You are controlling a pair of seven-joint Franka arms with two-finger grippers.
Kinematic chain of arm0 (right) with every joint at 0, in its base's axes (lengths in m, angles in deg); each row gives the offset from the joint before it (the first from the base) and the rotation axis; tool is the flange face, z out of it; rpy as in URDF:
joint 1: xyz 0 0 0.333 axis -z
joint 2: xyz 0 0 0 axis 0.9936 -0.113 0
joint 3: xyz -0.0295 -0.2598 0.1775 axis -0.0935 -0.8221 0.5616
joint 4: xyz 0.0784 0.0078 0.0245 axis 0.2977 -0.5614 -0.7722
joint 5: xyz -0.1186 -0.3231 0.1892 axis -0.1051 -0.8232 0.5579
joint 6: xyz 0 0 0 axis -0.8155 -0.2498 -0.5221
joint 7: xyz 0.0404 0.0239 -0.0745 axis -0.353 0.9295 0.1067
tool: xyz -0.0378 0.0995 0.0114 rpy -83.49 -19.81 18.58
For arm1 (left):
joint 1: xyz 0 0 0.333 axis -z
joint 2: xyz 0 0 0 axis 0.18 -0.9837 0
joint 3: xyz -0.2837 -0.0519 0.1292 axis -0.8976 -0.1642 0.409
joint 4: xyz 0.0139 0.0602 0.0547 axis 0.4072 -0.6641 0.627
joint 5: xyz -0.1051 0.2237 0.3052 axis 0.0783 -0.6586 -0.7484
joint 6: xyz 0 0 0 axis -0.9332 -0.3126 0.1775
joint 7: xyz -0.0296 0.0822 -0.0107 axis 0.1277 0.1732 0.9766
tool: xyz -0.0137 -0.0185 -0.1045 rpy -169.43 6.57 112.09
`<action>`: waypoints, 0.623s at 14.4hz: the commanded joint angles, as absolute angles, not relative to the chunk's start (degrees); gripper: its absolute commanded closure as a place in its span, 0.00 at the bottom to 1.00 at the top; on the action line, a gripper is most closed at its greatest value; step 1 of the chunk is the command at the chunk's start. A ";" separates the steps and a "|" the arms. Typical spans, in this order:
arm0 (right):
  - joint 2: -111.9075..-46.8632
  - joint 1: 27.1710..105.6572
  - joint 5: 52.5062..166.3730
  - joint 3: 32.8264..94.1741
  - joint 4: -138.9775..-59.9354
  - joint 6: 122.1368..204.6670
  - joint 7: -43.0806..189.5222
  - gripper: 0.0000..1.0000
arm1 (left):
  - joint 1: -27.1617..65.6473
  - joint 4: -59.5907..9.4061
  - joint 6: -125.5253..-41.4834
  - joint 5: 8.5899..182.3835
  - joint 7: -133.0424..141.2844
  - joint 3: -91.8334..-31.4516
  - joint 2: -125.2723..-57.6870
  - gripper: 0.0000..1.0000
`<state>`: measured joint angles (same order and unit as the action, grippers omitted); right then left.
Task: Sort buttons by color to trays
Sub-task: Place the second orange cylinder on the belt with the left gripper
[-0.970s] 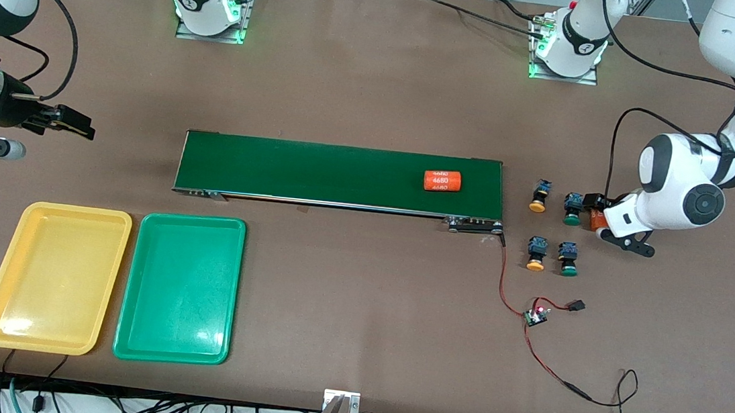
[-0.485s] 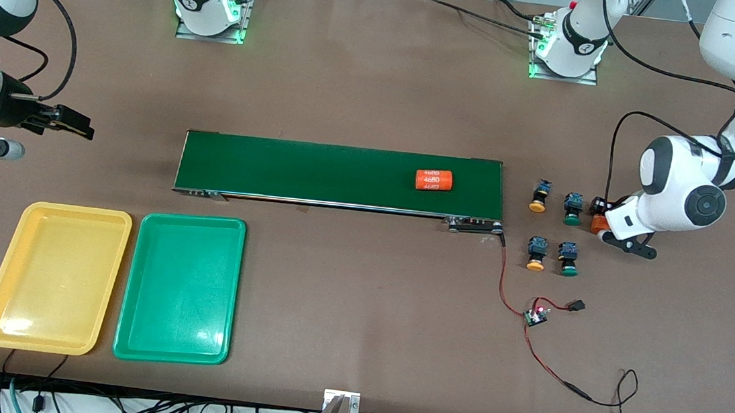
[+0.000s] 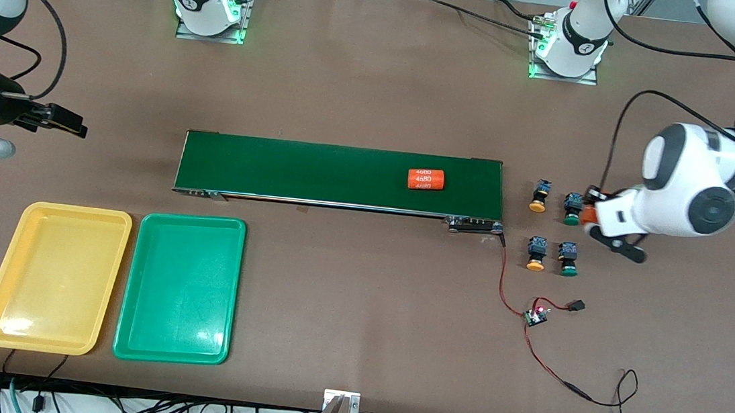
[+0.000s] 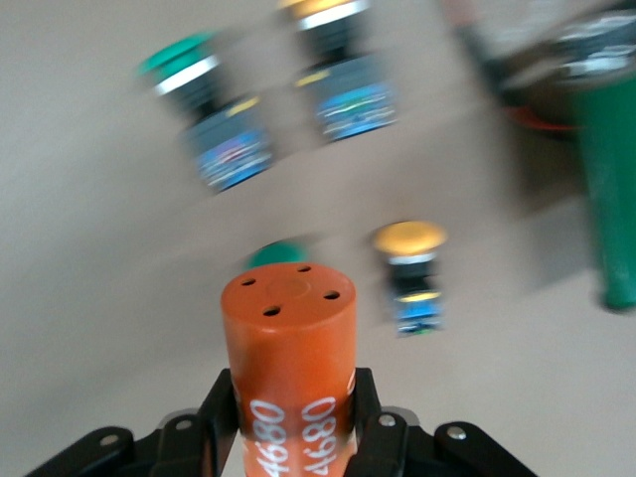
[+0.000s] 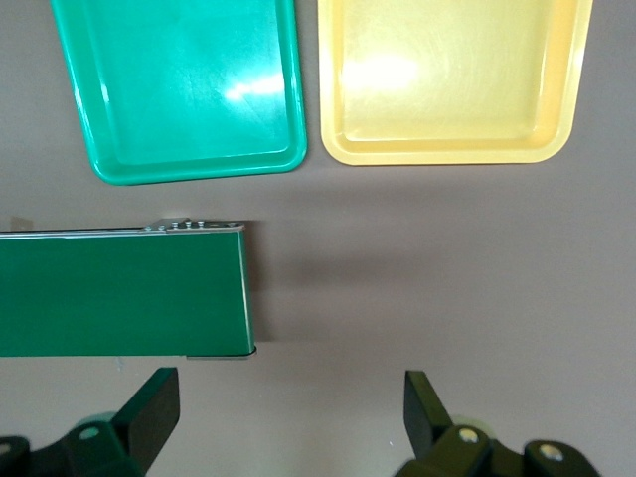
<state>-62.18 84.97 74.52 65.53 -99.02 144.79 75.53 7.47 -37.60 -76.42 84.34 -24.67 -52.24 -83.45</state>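
Down at the left arm's end of the table, the left gripper [image 4: 288,422] has its fingers clamped on an orange cylinder [image 4: 288,348] printed with white numbers, and holds it well above the tabletop beside the four buttons. Those buttons sit in a small square between the end of the conveyor belt [image 3: 340,175] and the gripper: an orange-capped button [image 3: 539,196] and a green-capped button [image 3: 572,209] in the row farther from the front camera, and a second orange-capped button [image 3: 536,254] with a second green-capped button [image 3: 568,259] nearer to it. The held cylinder is just beside the farther green-capped one. A second orange cylinder [image 3: 425,179] lies on its side on the dark-green belt, toward the left arm's end of it. The right gripper [image 5: 288,412] waits in the air over bare table at the right arm's end, with its fingers spread wide and nothing between them. The yellow tray [image 3: 54,277] and the green tray [image 3: 180,288] lie side by side, nearer to the front camera than the belt, both without buttons in them. A small circuit board [image 3: 537,315] with red wires lies nearer to the camera than the buttons.
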 commanded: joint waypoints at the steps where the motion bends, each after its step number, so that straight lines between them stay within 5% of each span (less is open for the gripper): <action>1: -62.07 85.53 75.32 65.70 -98.87 143.67 74.47 0.00 | 7.73 -36.83 -75.59 84.82 -31.75 -58.06 -83.96 0.77; 9: -62.07 85.45 75.41 65.70 -98.78 143.58 75.35 0.00 | 12.03 -38.76 -85.85 84.91 -56.17 -66.78 -88.17 0.80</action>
